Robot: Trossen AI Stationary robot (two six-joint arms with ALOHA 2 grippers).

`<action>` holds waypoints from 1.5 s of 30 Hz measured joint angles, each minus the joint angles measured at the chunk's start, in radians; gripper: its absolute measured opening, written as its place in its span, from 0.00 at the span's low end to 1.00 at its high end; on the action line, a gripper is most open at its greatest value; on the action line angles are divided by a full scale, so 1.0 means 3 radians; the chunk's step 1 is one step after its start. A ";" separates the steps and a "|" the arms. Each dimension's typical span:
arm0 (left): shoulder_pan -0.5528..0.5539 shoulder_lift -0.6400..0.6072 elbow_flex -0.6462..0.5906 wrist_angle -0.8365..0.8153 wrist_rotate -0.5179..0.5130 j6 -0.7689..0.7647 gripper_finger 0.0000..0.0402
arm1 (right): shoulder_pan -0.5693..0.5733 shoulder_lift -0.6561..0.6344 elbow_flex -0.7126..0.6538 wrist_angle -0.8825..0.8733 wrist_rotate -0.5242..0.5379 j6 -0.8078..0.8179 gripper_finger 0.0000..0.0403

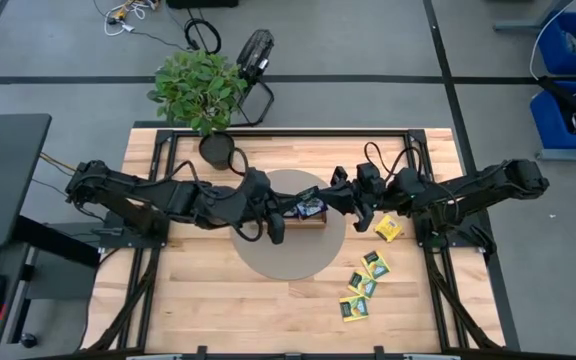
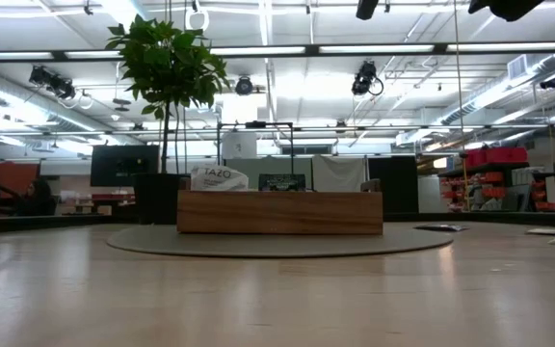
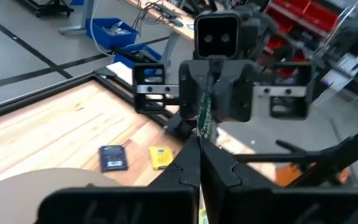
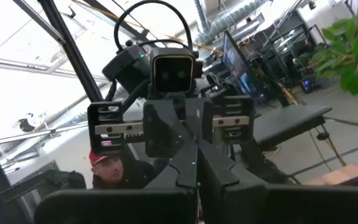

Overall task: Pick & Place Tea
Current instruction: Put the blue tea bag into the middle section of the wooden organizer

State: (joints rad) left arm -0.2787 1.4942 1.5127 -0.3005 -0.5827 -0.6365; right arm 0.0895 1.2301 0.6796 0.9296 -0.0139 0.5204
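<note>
Both grippers (image 1: 320, 203) meet above the tray (image 2: 279, 212), the left one seemingly pinching 1 tea packet (image 3: 204, 112) edge-on.

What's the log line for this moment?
phase: mid-air handover above wooden tray | left end effector: shut on tea packet | right end effector: shut, empty | loose packets: on table, right side

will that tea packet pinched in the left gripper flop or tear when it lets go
The tea packet shows edge-on as a thin flat sliver, so it is probably light and bendy. Only the left gripper pinches it, so letting go is unlikely to tear it.
</note>
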 joint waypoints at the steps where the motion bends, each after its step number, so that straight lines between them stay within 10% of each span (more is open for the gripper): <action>1: 0.0000 0.0000 0.0000 -0.0050 0.0001 0.0032 0.01 | 0.0000 0.0001 0.0000 -0.0034 -0.0019 0.0049 0.03; 15: -0.0268 0.0014 0.0001 -0.0918 -0.0295 0.0861 0.00 | -0.0003 -0.0089 0.0001 -0.0460 -0.0278 0.0594 0.36; 28: -0.0213 0.0059 -0.0704 -0.0460 -0.0209 0.0912 0.00 | 0.0142 -0.0617 0.0006 -0.1286 0.0029 0.0495 0.35; 45: 0.0431 0.0031 -0.1514 0.0599 0.1017 0.1414 0.00 | 0.0618 -0.0660 0.0004 -0.1461 0.0935 0.0570 0.35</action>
State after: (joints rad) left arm -0.1495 1.5036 1.0586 -0.1208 -0.2777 -0.2123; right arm 0.2747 1.0321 0.6807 0.4911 0.2667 0.6914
